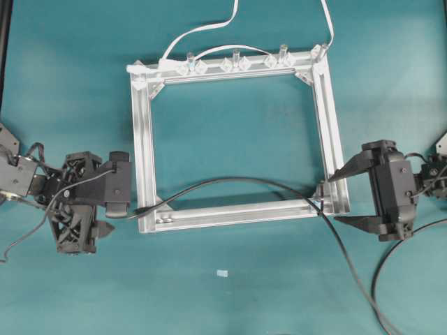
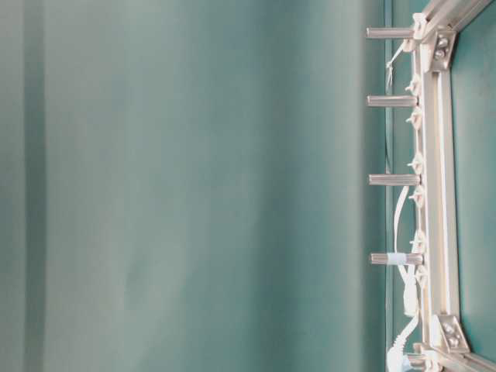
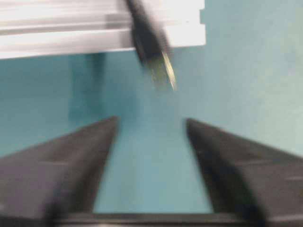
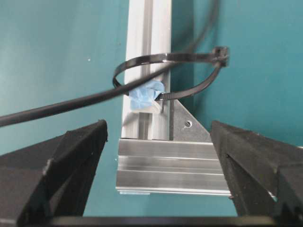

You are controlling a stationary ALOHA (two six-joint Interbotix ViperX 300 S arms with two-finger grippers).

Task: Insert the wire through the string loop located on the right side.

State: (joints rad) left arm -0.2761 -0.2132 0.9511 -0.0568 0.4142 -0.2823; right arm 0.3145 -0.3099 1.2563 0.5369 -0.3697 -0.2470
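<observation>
My left pincer sits at the frame's near-left corner, jaws apart and empty; the wire's metal-tipped plug lies just ahead of them. From there the wire arcs rightward across the frame and already passes through the string loop at the near-right corner. My right pincer waits spread wide facing that loop, holding nothing. I can read no labels or writing.
</observation>
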